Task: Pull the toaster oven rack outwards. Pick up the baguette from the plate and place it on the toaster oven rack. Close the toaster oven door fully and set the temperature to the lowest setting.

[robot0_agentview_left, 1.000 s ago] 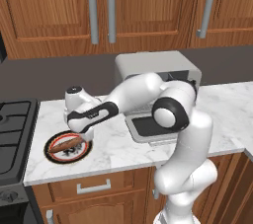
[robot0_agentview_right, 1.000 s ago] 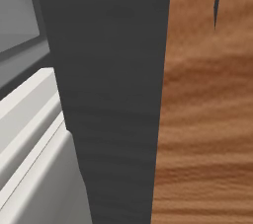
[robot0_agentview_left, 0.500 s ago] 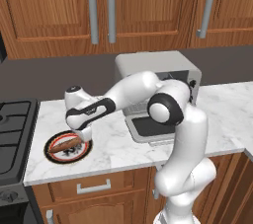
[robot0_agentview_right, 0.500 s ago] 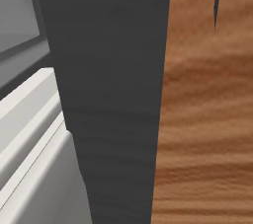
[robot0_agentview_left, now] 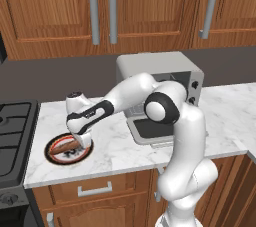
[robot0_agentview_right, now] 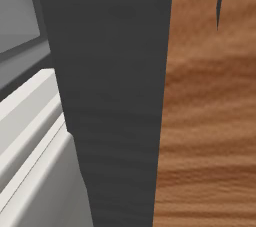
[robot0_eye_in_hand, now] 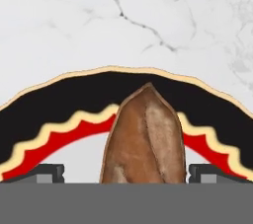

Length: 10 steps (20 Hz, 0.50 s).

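lowered over the plate (robot0_agentview_left: 53,157) with gripper (robot0_eye_in_hand: 126,173) spread wide, one fingertip (robot0_eye_in_hand: 42,172) on each side of the baguette (robot0_eye_in_hand: 144,141), ready to clamp across its width; nothing grasped yet; toaster oven door (robot0_agentview_left: 150,130) down, leaving the cavity reachable.

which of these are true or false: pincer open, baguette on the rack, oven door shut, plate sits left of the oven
1. The pincer is open. True; its fingertips stand either side of the baguette.
2. The baguette lies on the rack. False; it lies on the plate.
3. The oven door is shut. False; it hangs open, flat over the counter.
4. The plate sits left of the oven. True.
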{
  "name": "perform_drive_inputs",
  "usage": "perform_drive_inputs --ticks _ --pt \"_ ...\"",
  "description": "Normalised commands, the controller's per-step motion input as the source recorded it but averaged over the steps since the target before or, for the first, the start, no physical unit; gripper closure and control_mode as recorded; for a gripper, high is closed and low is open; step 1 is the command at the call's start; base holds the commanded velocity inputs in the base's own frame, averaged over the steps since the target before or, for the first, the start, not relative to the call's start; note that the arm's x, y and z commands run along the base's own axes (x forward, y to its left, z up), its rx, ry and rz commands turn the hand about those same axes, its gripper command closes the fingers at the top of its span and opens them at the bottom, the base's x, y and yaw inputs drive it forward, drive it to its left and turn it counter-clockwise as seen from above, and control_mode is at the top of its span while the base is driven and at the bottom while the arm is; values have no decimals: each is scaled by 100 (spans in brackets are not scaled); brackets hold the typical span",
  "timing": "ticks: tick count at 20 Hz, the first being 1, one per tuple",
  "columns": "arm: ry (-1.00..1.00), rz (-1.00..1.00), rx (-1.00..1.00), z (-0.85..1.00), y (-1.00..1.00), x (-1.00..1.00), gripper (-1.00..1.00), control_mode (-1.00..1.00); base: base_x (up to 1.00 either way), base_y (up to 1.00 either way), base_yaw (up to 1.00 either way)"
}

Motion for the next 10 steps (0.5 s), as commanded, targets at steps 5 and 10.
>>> perform_drive_inputs --ticks 5,10 --pt "0 -5 -2 -31 8 0 -100 -100 0 0 0" --pt "0 -1 -1 -6 10 0 -100 -100 0 0 0"
